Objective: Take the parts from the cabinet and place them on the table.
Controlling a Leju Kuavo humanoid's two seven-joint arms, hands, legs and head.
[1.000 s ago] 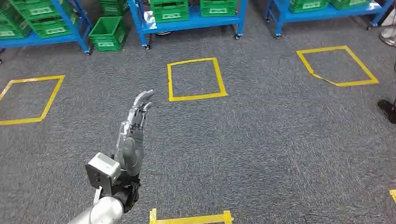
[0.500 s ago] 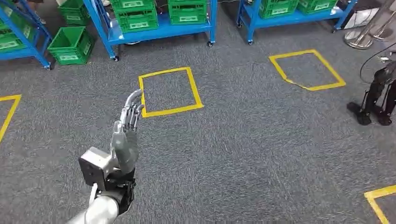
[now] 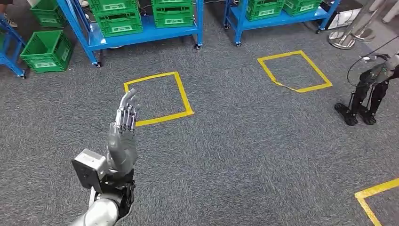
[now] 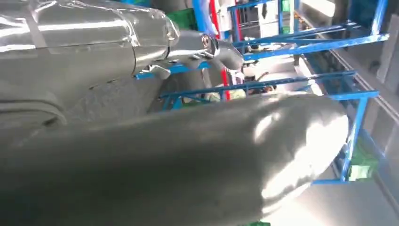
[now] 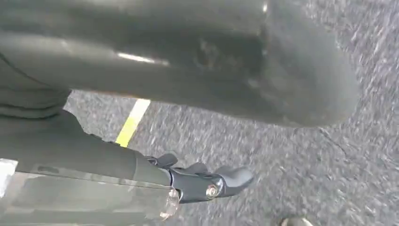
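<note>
As view pans right, left hand (image 3: pixel 123 127) seemingly stays raised.

rough grey carpet (image 3: pixel 263 155)

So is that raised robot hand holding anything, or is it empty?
Empty. In the head view the left robot hand is raised over the grey carpet with its fingers extended and nothing between them.

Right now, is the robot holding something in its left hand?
No, the left hand is raised over the grey carpet with its fingers stretched out and nothing between them.
</note>
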